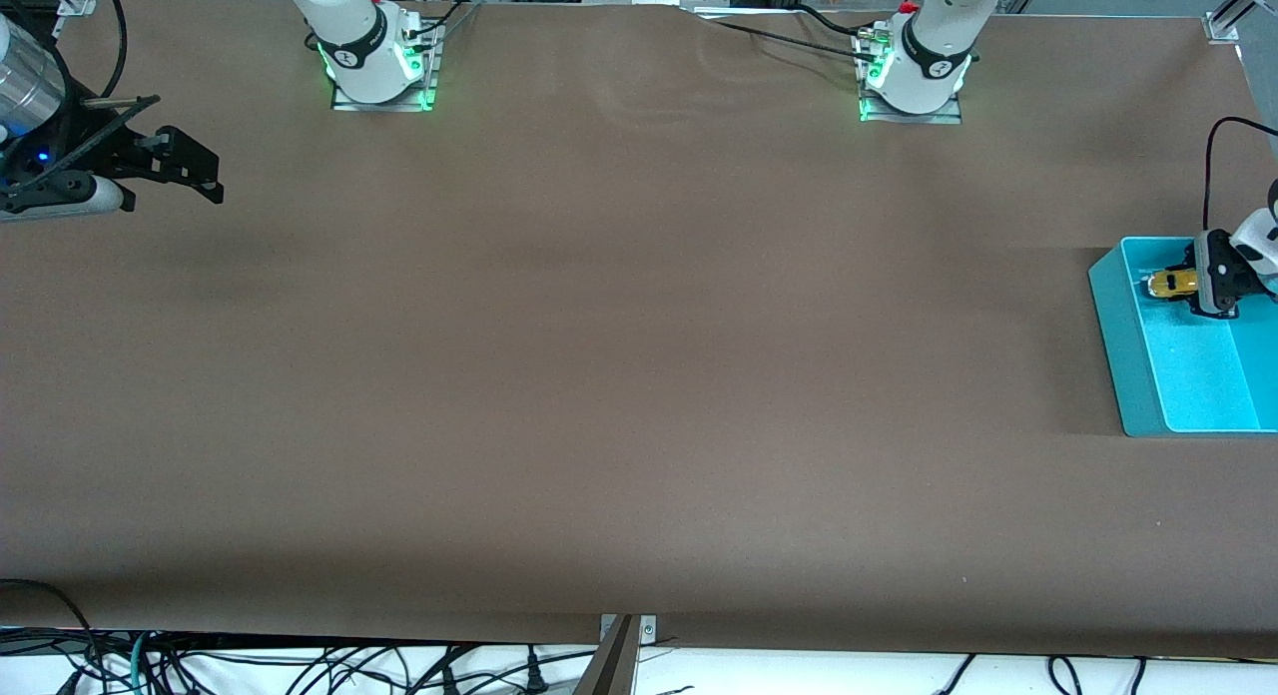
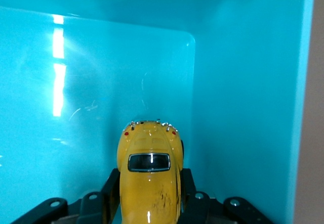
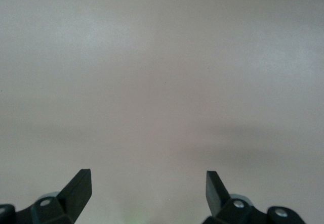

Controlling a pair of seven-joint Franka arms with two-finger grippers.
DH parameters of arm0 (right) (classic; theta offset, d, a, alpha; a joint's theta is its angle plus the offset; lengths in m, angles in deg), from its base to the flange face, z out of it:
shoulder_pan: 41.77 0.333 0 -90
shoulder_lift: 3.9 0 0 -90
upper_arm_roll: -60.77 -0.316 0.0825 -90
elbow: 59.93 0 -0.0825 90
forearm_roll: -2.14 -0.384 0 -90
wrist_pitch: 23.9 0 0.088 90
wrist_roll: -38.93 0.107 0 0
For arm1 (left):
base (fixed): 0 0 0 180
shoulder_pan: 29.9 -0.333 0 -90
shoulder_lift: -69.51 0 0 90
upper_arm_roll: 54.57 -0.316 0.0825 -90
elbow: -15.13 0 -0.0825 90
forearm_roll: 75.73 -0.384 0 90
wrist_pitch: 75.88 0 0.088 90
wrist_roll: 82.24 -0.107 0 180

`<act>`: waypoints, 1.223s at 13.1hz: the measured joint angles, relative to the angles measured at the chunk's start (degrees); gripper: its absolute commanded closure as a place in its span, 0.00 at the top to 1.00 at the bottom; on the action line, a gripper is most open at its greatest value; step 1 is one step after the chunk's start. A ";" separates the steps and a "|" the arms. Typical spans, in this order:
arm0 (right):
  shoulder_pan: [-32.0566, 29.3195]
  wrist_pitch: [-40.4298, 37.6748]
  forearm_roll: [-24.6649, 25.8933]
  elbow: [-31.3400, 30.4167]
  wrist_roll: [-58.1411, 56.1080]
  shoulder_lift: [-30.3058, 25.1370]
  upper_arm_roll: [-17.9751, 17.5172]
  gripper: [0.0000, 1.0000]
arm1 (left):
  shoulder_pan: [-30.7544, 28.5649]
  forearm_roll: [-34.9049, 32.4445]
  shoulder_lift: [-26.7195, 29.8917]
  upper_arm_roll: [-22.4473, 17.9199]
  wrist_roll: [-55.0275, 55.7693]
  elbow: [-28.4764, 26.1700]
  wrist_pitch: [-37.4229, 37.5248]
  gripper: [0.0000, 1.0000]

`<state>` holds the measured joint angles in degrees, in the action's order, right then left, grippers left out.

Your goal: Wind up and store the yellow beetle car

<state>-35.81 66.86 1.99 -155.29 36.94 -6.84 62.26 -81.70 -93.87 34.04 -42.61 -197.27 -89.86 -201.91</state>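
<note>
From the front camera, the wide brown paper-covered bench [image 1: 619, 355] carries a turquoise plastic bin [image 1: 1128, 346] with sloped walls at the left arm's end. The left gripper [image 1: 1193, 284] is down inside this bin, near the bin end that lies farther from the front camera, and it grips the small yellow beetle-shaped toy car [image 1: 1170, 284], whose rounded body sticks out from between the black fingers toward the bin's wall on the bench's inner side. Whether the car's wheels touch the bin floor cannot be told from here. At the right arm's end of the bench, the right gripper [image 1: 195, 166] hangs over the bare brown surface with its dark fingers spread; that arm waits.

In the left wrist view, the yellow beetle car [image 2: 150, 181] is seen from above and from the rear: a glossy, domed yellow body, a dark oval rear window with a bright rim, two small red tail lights and tiny chrome bits at the end pointing away, and dark scuffs on the paint close to the camera. The left gripper's [image 2: 150, 198] black fingers [image 2: 112, 191] press on both flanks of the car. Turquoise bin floor and walls [image 2: 243, 82] fill the rest, the car's tip near one rounded corner.

In the right wrist view, the right gripper [image 3: 148, 186] shows two black fingertips [image 3: 78, 183] well apart, holding nothing, above plain brown bench [image 3: 162, 72].
</note>
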 measured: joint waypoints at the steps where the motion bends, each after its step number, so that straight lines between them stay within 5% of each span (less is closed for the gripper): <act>1: 0.00 0.00 0.00 0.00 0.00 0.00 0.00 1.00 | 0.02 0.00 -0.33 0.25 -1.20 0.16 -0.03 1.00; 5: 0.00 0.00 0.00 0.00 0.00 0.00 0.00 1.00 | 0.20 0.10 -0.26 2.50 -2.31 4.23 3.68 1.00; 10: 0.01 0.00 0.00 0.00 0.00 0.00 0.01 1.00 | 0.51 0.33 2.17 6.22 0.25 13.79 20.81 1.00; 16: 0.01 -0.03 0.00 -0.01 0.00 0.04 0.01 1.00 | 1.37 0.57 6.11 20.52 22.87 24.01 41.02 1.00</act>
<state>-35.80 66.83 1.99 -155.31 36.94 -6.80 62.26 -80.32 -93.31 40.15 -22.09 -174.39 -65.85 -160.89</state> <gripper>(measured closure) 0.000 0.000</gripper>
